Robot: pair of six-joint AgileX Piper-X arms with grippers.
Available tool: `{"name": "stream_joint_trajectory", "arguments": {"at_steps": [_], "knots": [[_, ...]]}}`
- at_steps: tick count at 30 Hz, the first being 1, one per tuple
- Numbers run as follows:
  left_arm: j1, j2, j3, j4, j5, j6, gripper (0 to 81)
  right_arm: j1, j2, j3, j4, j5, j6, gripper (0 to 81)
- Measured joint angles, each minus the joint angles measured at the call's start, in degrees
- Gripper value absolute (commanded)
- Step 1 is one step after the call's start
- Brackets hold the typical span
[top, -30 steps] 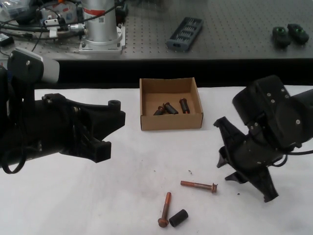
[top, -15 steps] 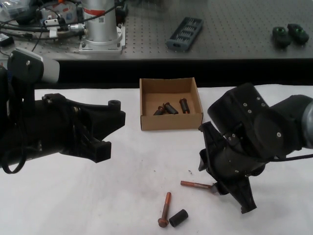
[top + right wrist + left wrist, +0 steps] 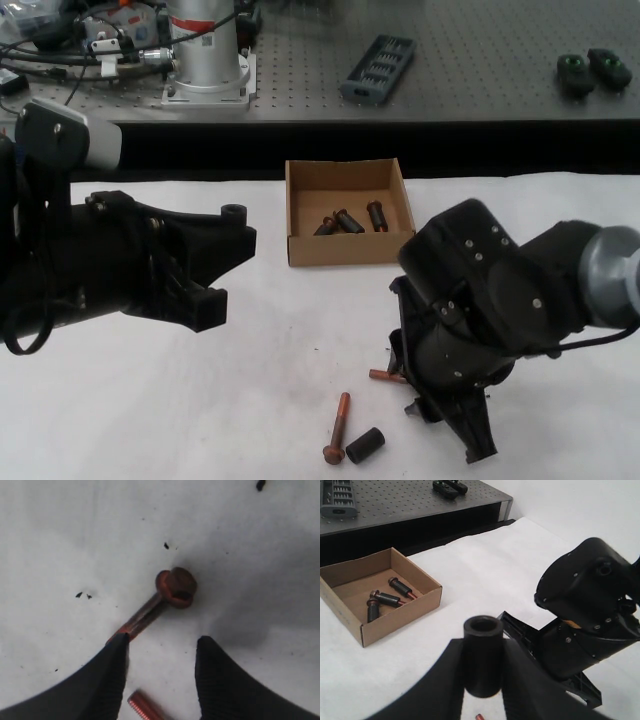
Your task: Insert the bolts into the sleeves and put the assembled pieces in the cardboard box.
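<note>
An upright black sleeve (image 3: 482,632) is clamped in my left gripper (image 3: 482,652), which hangs above the white cloth at the left (image 3: 232,225). My right gripper (image 3: 162,640) is open and low over a copper bolt (image 3: 167,592); the bolt's shaft passes under one finger (image 3: 110,675) and its head lies just beyond the tips. In the high view the right arm covers most of that bolt (image 3: 380,375). A second bolt (image 3: 340,428) and a loose black sleeve (image 3: 366,445) lie near the front edge. The cardboard box (image 3: 350,248) holds three assembled pieces (image 3: 345,220).
A grey perforated bench (image 3: 450,60) runs behind the cloth, carrying a metal post base (image 3: 205,60), a dark bit holder (image 3: 378,65) and two black parts (image 3: 593,70). The right arm's bulk (image 3: 585,615) stands well away from my left gripper. Small dark flecks dot the cloth.
The right arm has swung left and down over the bolt near the cloth's middle, now hiding its head in the high view. The left arm and its sleeve have stayed put.
</note>
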Motion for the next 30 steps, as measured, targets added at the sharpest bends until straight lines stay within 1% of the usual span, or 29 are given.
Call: {"name": "stream_joint_trajectory", "arguments": {"at_steps": [3,12,17,20,23,28,30], "knots": [[0.0,0.0,0.0,0.0,0.0,0.0,8.3,0.0,0.6,0.0,-1.8,-0.1,0.5,33.5],[0.0,0.0,0.1,0.0,0.0,0.0,8.3,-2.3,1.4,0.0,-5.4,-1.9,1.5,33.0],[0.0,0.0,0.1,0.0,0.0,0.0,8.3,-5.0,1.9,0.0,-7.0,-1.9,1.1,25.8],[0.0,0.0,0.1,0.0,0.0,0.0,8.3,-5.9,1.9,0.0,-7.6,-1.9,0.8,23.2],[0.0,0.0,0.1,0.0,0.0,0.0,8.3,-6.3,2.0,0.0,-7.5,-1.9,0.8,21.1],[0.0,0.0,0.1,0.0,0.0,0.0,8.3,-6.3,1.9,0.0,-7.5,-1.9,0.8,13.7],[0.0,0.0,0.1,0.0,0.0,0.0,8.3,-6.5,1.9,0.0,-7.5,-1.9,0.8,11.8]]}}
